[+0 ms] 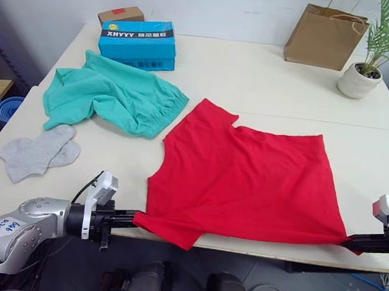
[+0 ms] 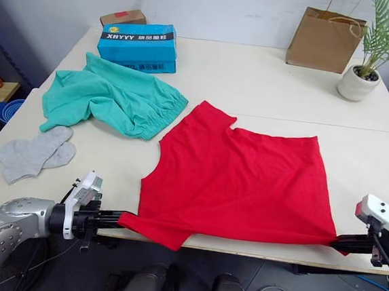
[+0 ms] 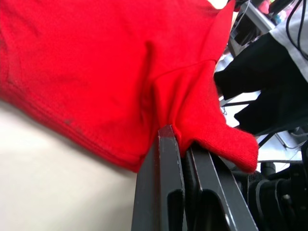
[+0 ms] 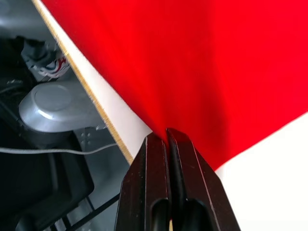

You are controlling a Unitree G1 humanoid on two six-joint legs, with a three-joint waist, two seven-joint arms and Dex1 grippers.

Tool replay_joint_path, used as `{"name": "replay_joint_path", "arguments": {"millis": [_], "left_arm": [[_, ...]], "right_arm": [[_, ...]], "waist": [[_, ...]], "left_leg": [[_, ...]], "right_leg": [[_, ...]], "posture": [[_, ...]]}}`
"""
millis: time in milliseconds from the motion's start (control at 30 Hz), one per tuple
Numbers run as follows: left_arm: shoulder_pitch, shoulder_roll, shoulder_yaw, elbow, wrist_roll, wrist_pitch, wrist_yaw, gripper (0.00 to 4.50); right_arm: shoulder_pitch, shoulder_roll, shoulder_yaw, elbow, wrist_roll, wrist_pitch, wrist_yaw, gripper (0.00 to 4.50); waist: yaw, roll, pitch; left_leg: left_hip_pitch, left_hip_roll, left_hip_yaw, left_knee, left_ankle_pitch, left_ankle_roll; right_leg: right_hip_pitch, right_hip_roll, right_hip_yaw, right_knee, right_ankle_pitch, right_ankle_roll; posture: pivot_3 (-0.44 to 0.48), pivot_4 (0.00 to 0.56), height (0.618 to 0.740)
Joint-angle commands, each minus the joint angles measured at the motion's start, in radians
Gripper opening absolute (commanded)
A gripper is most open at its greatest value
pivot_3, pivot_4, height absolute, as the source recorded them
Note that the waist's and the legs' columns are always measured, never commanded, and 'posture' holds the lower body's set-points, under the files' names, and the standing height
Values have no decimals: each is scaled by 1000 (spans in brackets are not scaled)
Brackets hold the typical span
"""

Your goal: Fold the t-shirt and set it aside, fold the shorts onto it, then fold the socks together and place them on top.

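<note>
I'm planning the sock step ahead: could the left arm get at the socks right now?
Probably not yet. The left tool is shut on the t-shirt at the near table edge. The socks lie uncovered on its side, with open table between, so once it lets go the way looks free.

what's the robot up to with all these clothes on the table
It is working on the t-shirt, which lies spread flat on the white table. The left gripper is shut on one near corner of the shirt and the right gripper on the other, both at the table's front edge. The shorts lie crumpled at the far left and the socks nearer, both untouched.
</note>
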State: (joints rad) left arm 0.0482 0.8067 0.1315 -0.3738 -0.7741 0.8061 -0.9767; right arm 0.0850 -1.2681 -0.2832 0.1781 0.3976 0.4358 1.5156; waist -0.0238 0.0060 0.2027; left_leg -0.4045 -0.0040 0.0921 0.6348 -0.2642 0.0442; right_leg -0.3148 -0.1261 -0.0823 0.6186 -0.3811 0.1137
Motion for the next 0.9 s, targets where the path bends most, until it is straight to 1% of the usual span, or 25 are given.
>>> {"name": "replay_joint_path", "arguments": {"millis": [33,200,367,400,467,500,600,667,700,733,800,833,867,900], "left_arm": [[-28,4,52,36,-47,58,27,36],[-87,-14,49,95,-69,118,59,36],[-117,-27,39,122,-75,164,80,36],[-121,-30,38,123,-79,174,85,229],[-128,-42,42,122,-76,177,104,607],[-131,-47,41,120,-70,175,113,903],[-130,-67,54,117,-67,171,139,1840],[-127,-85,78,117,-70,166,172,2442],[-127,-98,96,120,-69,164,197,2772],[-125,-109,110,121,-68,161,216,3076],[-118,-142,148,127,-53,126,261,3710],[-114,-163,165,124,-26,61,269,4026],[-113,-179,182,123,-18,27,277,4307],[-112,-187,192,123,-14,5,279,4465]], "right_arm": [[-70,-19,7,39,0,9,12,0],[-190,25,103,103,-31,-8,10,0],[-274,67,153,125,-18,83,-22,0],[-284,77,150,131,-14,92,-33,0],[-292,93,143,143,-21,61,-47,443],[-293,101,135,149,-20,63,-59,656],[-276,108,95,164,-16,34,-85,1666],[-259,125,39,179,-18,-76,-112,2326],[-245,126,8,174,-6,-74,-124,2656],[-230,134,-24,171,-4,-113,-138,3008],[-179,151,-102,145,4,-168,-166,3682],[-156,162,-144,123,15,-178,-181,4031],[-139,174,-179,105,21,-194,-200,4315],[-127,184,-201,89,25,-204,-213,4472]], "waist": [[-2,0,0],[-2,0,0],[-1,-1,0],[0,-1,0],[1,-1,0],[1,-1,0],[1,-1,0],[5,-1,0],[5,-2,1],[6,-2,1],[14,-2,1],[19,-2,1],[21,-2,1],[22,-3,1]], "left_leg": [[0,0,0,0,0,1],[0,0,0,0,2,1],[-1,0,0,0,5,4],[-1,-1,0,0,5,4],[-2,-1,0,-1,5,3],[-2,-1,0,-1,5,3],[-2,-1,0,-1,6,3],[-2,-1,0,-1,6,3],[-2,-1,0,-1,6,3],[-2,-1,1,-1,6,3],[-2,-1,1,-1,7,3],[-1,-1,1,-1,7,3],[-1,-1,1,-1,7,3],[-1,-1,1,-1,7,3]], "right_leg": [[0,0,0,0,0,0],[-1,0,0,2,0,0],[-4,0,0,6,1,2],[-6,0,0,8,2,3],[-6,0,0,8,2,3],[-7,0,0,8,2,3],[-7,0,0,8,2,3],[-6,1,0,8,2,4],[-6,1,0,8,2,4],[-6,1,0,8,2,4],[-6,1,0,9,2,4],[-6,1,0,9,2,4],[-6,1,0,9,2,4],[-6,1,0,9,2,4]], "posture": [[0,150,740],[0,150,740],[0,150,740],[0,150,740],[0,150,740],[0,150,740],[0,150,740],[0,150,740],[0,150,740],[0,150,740],[0,150,740],[0,150,740],[0,150,740],[0,150,740]]}}
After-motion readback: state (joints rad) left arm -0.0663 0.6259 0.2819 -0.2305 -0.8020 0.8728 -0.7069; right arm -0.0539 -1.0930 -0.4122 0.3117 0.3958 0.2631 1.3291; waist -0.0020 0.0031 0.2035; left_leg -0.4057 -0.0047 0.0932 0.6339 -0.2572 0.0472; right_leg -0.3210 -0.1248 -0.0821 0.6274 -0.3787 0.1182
